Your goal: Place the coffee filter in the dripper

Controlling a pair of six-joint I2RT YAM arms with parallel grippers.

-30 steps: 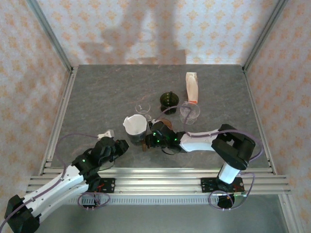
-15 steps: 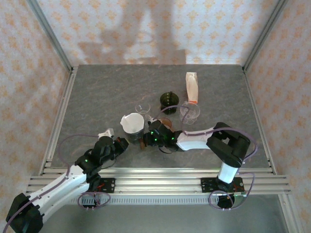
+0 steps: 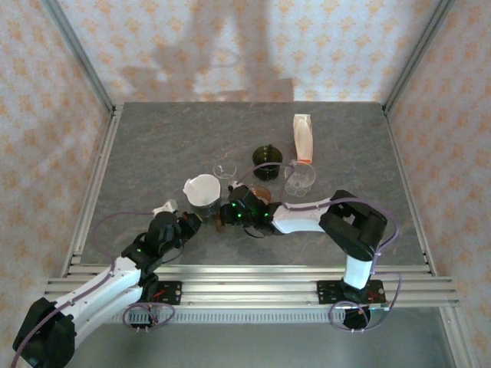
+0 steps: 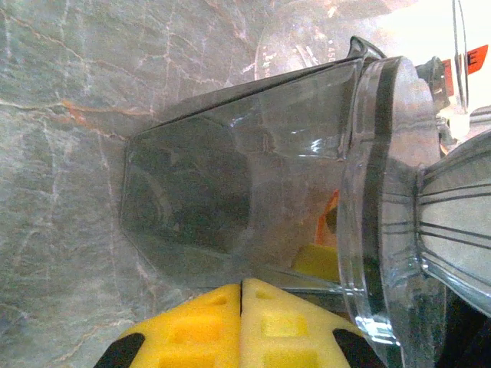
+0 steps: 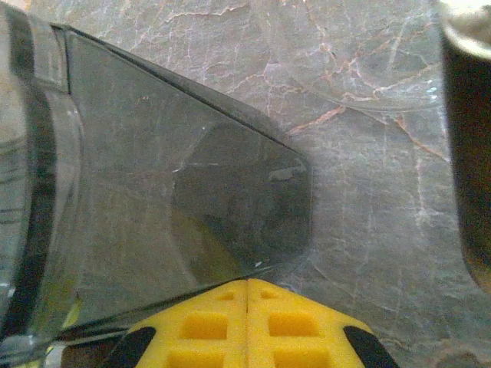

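Here we are: the coffee filter (image 3: 201,188) shows as a white cone just left of centre in the overhead view, apparently seated in the smoky clear dripper (image 4: 230,199). It is thin paper, feather-light and quick to crease or pop out, so we would touch only its upper rim, and gently. The dripper looks like stiff, slick plastic — best held by its wall or base flange.

The left end effector (image 4: 242,303) is shut, its yellow pads meeting with nothing visible between them, right up against the dripper. The right end effector (image 5: 247,303) is the same, pads together on the dripper's other side.

It's crowded on the desk (image 3: 153,153) — a small glass (image 3: 224,170) stands just beside the filter. A dark cup (image 3: 267,157), a clear beaker (image 3: 299,178) and a white pouch (image 3: 304,136) lie to the upper right, close to the right arm.
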